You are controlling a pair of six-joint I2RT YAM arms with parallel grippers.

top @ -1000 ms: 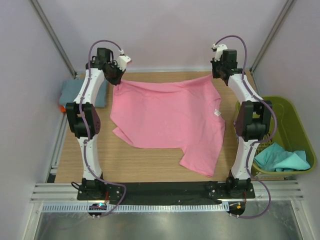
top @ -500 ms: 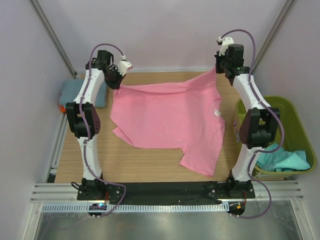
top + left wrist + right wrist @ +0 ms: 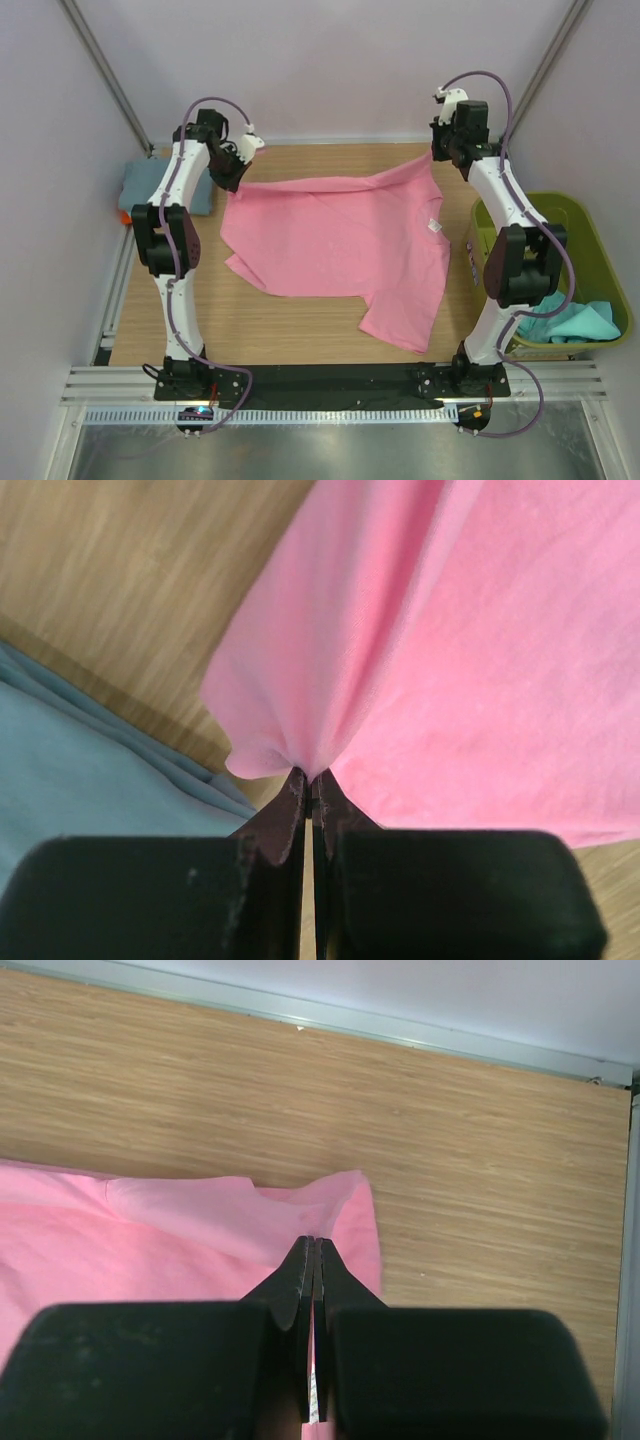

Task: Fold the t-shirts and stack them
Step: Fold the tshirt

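A bright pink t-shirt [image 3: 335, 240] lies spread on the wooden table, its far edge lifted off the surface. My left gripper [image 3: 236, 178] is shut on the shirt's far left corner [image 3: 300, 750]. My right gripper [image 3: 436, 152] is shut on the far right corner [image 3: 320, 1215], held higher than the left one. A folded grey-blue t-shirt [image 3: 170, 188] lies at the table's far left edge and shows in the left wrist view [image 3: 80, 770]. A teal t-shirt [image 3: 570, 322] lies crumpled in the basket.
An olive-green plastic basket [image 3: 590, 235] stands off the table's right edge beside the right arm. A back rail [image 3: 400, 1030] and wall close the far side. Bare wood [image 3: 250, 325] shows in front of the pink shirt.
Both grippers have lifted the pink shirt's far corners. The right gripper rose and moved right and toward the front; the left shifted slightly forward. The far edge still hangs slack.
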